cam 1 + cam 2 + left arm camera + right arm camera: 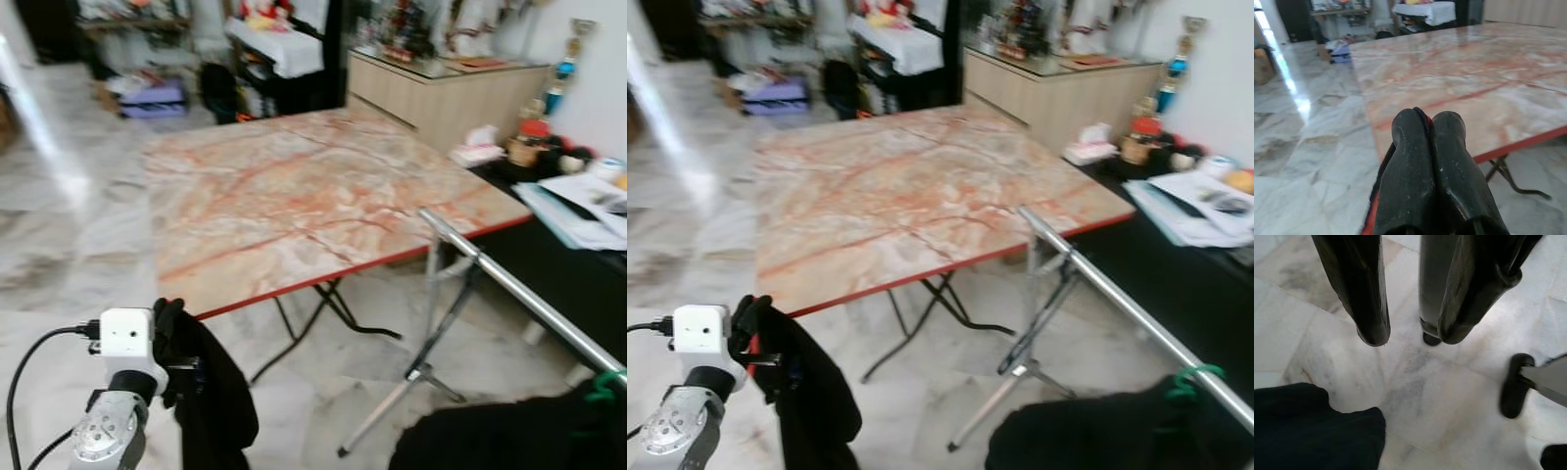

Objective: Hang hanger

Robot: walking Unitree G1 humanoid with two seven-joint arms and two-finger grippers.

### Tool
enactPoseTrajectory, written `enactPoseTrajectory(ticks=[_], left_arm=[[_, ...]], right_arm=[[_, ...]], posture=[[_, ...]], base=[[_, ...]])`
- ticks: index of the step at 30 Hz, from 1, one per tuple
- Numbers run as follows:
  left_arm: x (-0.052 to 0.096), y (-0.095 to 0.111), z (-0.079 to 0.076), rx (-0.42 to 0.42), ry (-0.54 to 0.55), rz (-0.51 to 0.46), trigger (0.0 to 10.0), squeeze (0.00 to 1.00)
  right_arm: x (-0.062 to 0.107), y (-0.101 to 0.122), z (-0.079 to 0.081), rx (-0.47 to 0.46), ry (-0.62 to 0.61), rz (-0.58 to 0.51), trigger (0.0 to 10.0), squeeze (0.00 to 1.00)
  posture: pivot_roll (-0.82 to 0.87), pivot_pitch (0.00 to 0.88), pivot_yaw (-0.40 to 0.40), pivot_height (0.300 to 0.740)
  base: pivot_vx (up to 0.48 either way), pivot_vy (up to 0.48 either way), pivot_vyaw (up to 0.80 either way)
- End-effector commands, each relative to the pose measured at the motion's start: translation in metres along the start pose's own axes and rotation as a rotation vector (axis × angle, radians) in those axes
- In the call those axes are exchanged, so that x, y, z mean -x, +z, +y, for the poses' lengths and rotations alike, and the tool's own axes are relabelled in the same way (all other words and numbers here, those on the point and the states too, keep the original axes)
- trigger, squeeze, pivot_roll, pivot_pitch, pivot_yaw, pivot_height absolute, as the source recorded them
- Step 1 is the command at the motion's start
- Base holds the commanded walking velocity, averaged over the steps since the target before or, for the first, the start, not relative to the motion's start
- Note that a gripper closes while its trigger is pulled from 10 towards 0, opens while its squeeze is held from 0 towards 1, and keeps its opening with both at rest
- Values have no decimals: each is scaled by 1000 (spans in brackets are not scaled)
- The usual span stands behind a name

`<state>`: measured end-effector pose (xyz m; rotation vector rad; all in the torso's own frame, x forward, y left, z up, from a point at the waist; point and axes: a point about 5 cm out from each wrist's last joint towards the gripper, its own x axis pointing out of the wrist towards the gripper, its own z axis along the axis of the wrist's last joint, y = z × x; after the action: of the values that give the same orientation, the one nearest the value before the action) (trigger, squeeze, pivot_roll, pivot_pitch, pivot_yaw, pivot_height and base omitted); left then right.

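Black cloth (211, 392) hangs from the left gripper (1429, 128), whose fingers are pressed together on a red hanger (1371, 220), low beside the marble table (313, 196). A steel rail (519, 289) to the right carries another dark garment (509, 436). The right gripper (1408, 335) hovers over the floor, fingers apart.

- Left end effector (1429, 128): black fingers pressed together on a thin red-edged item, mostly hidden between them; item's shape cannot be told.
- Black garment (211, 392) draped at the left wrist: cut off by the bottom edge.
- Second black garment under the long silver metal rail (509, 284): cut off below; rail runs out of frame on the right.
- Green hook-like piece on the rail (1187, 380): too small to tell.
- Clutter on the far shelves (137, 20): blurred.
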<state>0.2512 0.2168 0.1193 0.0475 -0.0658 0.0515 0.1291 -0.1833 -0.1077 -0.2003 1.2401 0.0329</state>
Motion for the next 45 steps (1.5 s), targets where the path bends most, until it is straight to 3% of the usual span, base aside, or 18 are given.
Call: enactPoseTrajectory(ticks=[1,6,45], left_arm=[[0,5,4,-21,10,-18,10000,0],[1,4,4,-6,10,-7,10000,0],[2,5,10,-7,28,3,10000,0]], right_arm=[[0,6,7,-8,18,-22,10000,0],[0,8,9,-39,23,-36,10000,0],[0,12,3,-55,14,-30,10000,0]], posture=[[228,0,-15,740],[229,0,-15,740],[233,4,-23,740]], base=[[0,0,0],[0,52,0],[0,467,-48]])
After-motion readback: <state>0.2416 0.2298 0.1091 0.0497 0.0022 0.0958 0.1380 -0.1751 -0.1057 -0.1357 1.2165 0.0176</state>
